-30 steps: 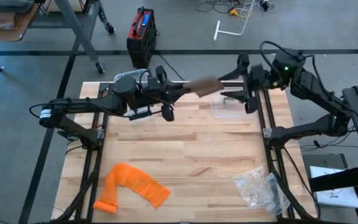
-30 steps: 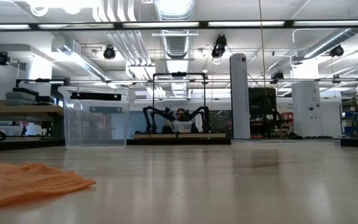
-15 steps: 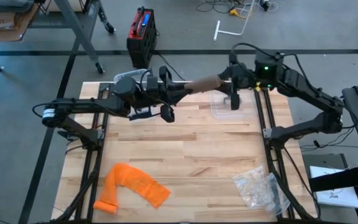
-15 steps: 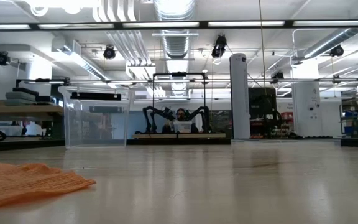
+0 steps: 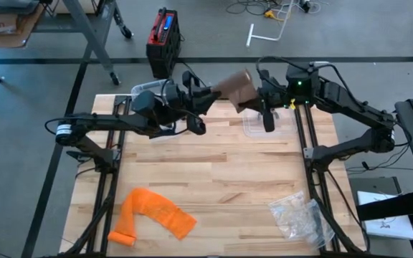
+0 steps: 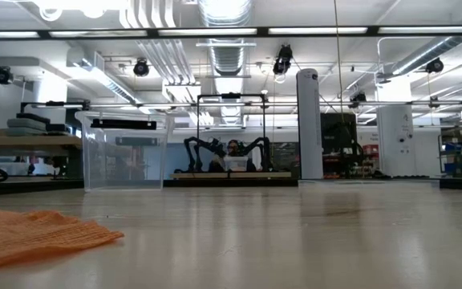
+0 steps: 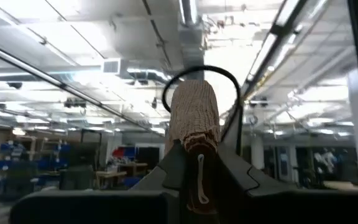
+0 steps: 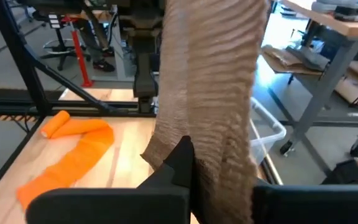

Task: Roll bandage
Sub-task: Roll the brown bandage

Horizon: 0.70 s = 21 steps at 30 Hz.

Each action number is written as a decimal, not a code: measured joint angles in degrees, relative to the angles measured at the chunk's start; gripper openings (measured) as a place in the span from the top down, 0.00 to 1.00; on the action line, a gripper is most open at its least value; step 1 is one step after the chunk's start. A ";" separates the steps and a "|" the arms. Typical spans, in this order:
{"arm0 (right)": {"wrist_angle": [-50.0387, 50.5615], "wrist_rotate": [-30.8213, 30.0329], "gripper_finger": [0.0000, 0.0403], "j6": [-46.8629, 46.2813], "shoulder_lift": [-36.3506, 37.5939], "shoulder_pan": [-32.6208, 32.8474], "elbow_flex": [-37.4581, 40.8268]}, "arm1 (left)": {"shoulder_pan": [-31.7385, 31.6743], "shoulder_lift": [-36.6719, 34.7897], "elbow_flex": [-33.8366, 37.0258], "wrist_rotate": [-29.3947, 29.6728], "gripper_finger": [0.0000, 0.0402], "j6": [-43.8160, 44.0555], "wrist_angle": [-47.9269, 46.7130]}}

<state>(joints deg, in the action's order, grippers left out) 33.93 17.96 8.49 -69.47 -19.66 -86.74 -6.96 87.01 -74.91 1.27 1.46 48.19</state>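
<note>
Above the table's far edge, a tan crepe bandage (image 5: 236, 89) is pinched between left gripper (image 5: 211, 95) and right gripper (image 5: 255, 100), both closed on it; soft, light, stretchy; best held at the ends.

Between the two dark claws hangs a tan-brown, finely ribbed crepe bandage strip (image 5: 236, 87), its ridges running crosswise in fine wavy lines. Well off from the claws, on the pale striped wood-plank table (image 5: 214, 172), lies a bright orange crumpled mesh cloth (image 5: 151, 213).
</note>
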 joint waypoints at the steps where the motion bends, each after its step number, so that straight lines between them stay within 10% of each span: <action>1: -0.01 0.00 1.00 -0.47 -0.02 0.30 0.26 | -0.15 0.39 0.00 0.69 0.91 0.00 0.99; 21: 2.05 -11.94 1.00 -7.55 4.44 3.54 0.87 | -3.02 7.28 -0.07 9.33 0.90 -16.18 7.45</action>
<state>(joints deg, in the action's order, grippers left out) 35.98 6.02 0.94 -65.04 -16.12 -85.86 -9.98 94.29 -74.98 10.60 -14.72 55.64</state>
